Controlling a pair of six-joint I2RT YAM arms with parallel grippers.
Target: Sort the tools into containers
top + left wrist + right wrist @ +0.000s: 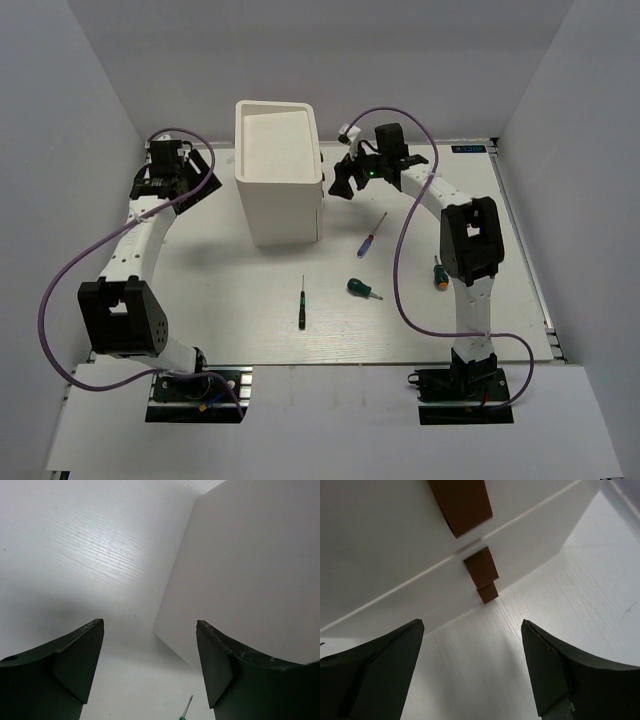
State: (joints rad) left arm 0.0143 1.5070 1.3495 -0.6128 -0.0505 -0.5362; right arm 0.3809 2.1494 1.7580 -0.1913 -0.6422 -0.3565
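Cabinet [280, 185]: tall, smooth white box. White drawers [380, 540] with brown knobs [481, 569] sit just ahead of the right gripper [472, 622], jaws spread, empty. Left gripper [150, 625]: jaws spread, empty, cabinet wall beyond its right finger. Thin black screwdriver [302, 303]: well behind both jaws, tip toward cabinet. Blue/red screwdriver [373, 236]: slanted, tip far-right.

Matt white cabinet [285, 210], finely ribbed table [230, 290] (slight sheen), smooth brown knobs [481, 570]
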